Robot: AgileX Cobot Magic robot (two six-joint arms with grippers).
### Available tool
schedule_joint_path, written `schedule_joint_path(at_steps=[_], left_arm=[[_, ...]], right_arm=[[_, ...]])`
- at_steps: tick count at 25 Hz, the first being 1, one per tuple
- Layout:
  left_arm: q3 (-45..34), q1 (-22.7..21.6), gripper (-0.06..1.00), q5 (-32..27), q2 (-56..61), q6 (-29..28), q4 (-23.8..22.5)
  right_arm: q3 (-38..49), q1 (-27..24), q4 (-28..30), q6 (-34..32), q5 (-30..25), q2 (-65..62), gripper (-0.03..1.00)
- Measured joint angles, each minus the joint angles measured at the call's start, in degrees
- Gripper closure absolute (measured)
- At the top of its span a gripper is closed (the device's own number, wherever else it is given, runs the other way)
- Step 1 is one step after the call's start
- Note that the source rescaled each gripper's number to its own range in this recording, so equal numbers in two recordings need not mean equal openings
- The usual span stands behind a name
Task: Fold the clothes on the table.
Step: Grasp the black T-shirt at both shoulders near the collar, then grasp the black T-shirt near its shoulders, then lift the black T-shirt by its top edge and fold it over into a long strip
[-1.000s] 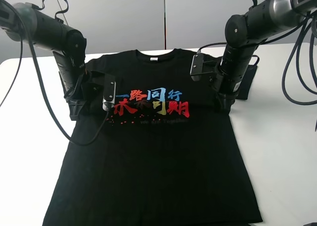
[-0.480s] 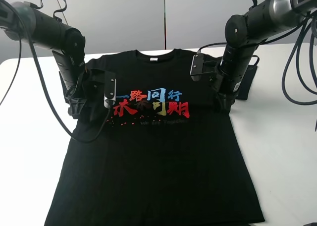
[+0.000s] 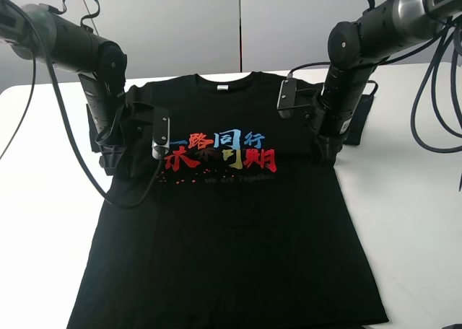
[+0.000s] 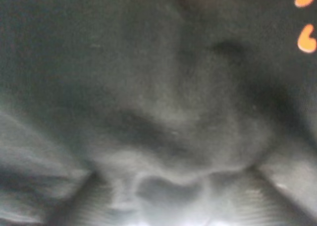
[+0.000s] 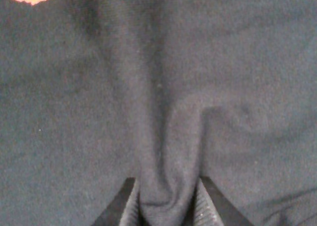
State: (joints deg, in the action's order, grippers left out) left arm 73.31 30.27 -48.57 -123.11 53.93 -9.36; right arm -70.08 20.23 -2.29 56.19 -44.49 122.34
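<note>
R hand pinching fold of black tee; L hand blurred, grip can't tell. Chest print: 一路同行, lower row ends 期; grey txt unreadable.

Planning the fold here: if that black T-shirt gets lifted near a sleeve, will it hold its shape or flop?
Probably floppy: the T-shirt bunches into a soft ridge inside the right pincer. Likely light, since it lies thin and flat on the table. Pushed, it would probably wrinkle rather than slide whole, given the creases already showing.
</note>
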Motion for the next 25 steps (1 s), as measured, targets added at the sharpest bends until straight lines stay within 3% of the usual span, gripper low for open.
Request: schedule_joint_path(at_steps=[2, 3, 5, 13, 15, 17, 18, 25], left_arm=[[0.0, 0.0, 0.74, -0.74, -0.09, -1.4, -1.08], [0.0, 0.0, 0.84, -1.24, -0.09, -2.11, -1.38], [0.0, 0.0, 0.92, -1.59, -0.09, -2.69, -1.61], [0.0, 0.0, 0.93, -1.71, -0.22, -3.62, -1.61], [0.0, 0.0, 0.93, -1.71, -0.22, -3.96, -1.61], [0.0, 0.0, 0.93, -1.71, -0.22, -4.45, -1.73], [0.0, 0.0, 0.93, -1.71, -0.22, -5.17, -1.98], [0.11, 0.09, 0.93, -2.05, -0.22, -11.95, -5.27]], right_arm=[[0.0, 0.0, -0.31, 0.15, 0.0, 0.0, 0.64], [0.0, 0.0, -0.43, 0.15, 0.0, 0.0, 0.64], [0.0, 0.0, -0.77, 0.19, 0.11, 0.0, 0.64], [0.0, 0.0, -1.1, 0.33, 0.11, 0.0, 0.65], [0.0, 0.0, -1.31, 0.33, 0.11, 0.0, 0.72], [0.0, 0.0, -1.89, 0.43, -0.34, 0.0, 0.9], [0.0, 0.0, -2.02, 0.43, -0.46, 0.0, 0.94], [0.05, 0.0, -2.25, 0.43, -0.46, 0.0, 0.96]])
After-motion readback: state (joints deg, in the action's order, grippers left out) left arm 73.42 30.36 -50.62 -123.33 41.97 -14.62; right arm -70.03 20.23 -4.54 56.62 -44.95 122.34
